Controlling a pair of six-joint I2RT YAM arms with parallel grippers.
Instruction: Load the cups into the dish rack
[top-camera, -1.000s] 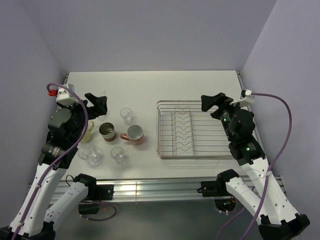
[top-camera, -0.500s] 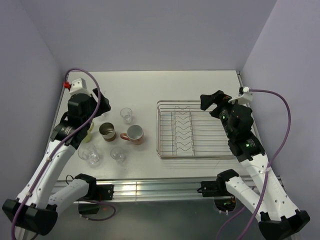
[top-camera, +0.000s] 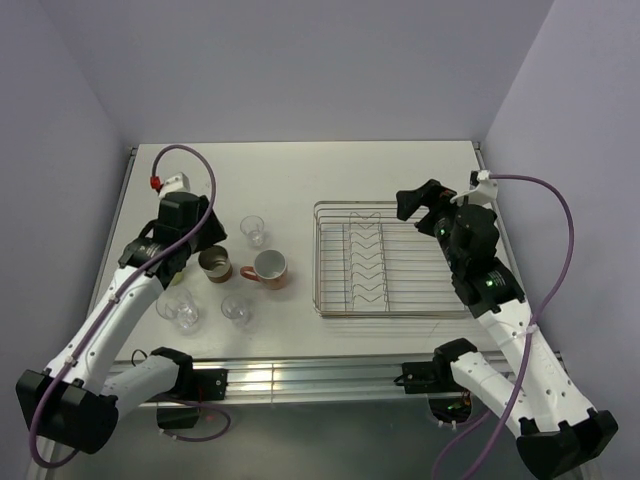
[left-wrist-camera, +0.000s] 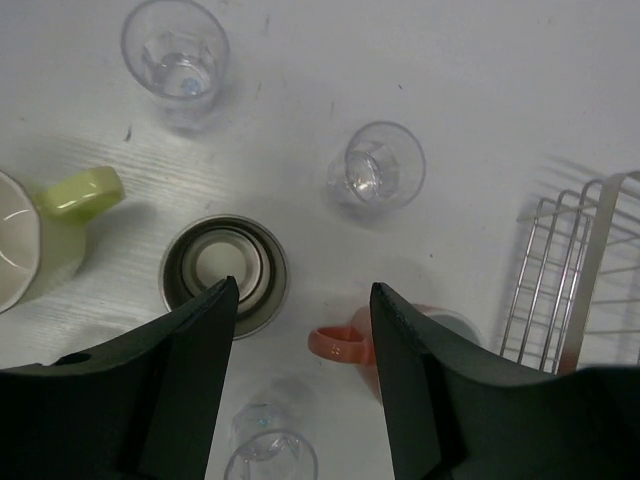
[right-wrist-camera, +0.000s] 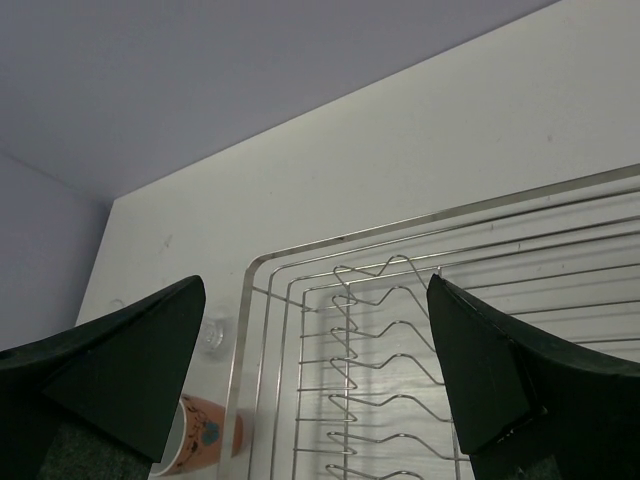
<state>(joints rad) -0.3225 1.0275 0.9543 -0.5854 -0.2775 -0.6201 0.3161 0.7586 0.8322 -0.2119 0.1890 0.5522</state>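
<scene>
My left gripper (top-camera: 203, 243) is open and empty, hovering above the cups. In the left wrist view its jaws (left-wrist-camera: 302, 300) stand between the brown metallic cup (left-wrist-camera: 224, 272) and the pink mug's handle (left-wrist-camera: 345, 345). The pale yellow-green mug (left-wrist-camera: 50, 230) is at the left. Three clear tumblers show there (left-wrist-camera: 177, 52) (left-wrist-camera: 376, 170) (left-wrist-camera: 268, 455). From above I see the brown cup (top-camera: 214, 263), the pink mug (top-camera: 268, 267) and a tumbler (top-camera: 253, 230). The empty dish rack (top-camera: 390, 300) lies to the right. My right gripper (top-camera: 418, 204) is open above its far edge.
Two more tumblers (top-camera: 180, 308) (top-camera: 236, 310) stand near the table's front edge. In the right wrist view the open gripper (right-wrist-camera: 316, 290) looks down on the rack's zigzag dividers (right-wrist-camera: 370, 330), with the pink mug (right-wrist-camera: 195, 435) just left of the rack.
My left arm has swung from the table's left edge forward and right, so its gripper is over the cups. The right gripper has hardly moved. No cup has moved.
</scene>
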